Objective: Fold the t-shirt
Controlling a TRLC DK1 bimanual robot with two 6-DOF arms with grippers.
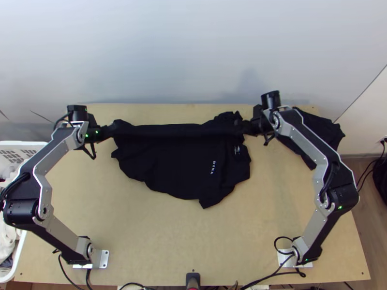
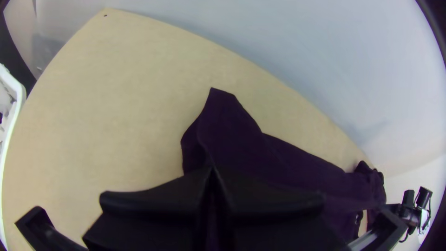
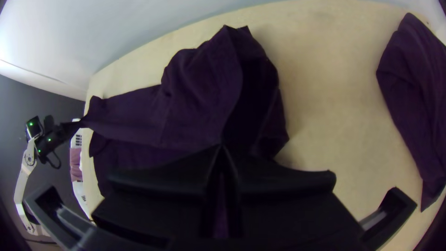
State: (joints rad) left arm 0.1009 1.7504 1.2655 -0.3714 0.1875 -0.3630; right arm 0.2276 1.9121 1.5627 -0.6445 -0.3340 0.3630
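The left gripper, left of centre in the upper half of the top view, is clenched on one end of the shirt; the right gripper, right of centre there, pinches the other end. Between them the cloth runs in a nearly straight band, probably drawn taut so the fold will have an even edge. A loose flap lies beyond the right gripper's pinch, towards the top of the top view. Below the band, the rest of the shirt lies on the surface around the middle of the frame, its lower outline uneven, so that part likely needs straightening. The wide grip seems meant to carry both ends together and keep the middle from sagging. Farther out, a dark cloth lies at the upper right, partly behind the right arm, and a white basket holding cloth stands at the left edge.
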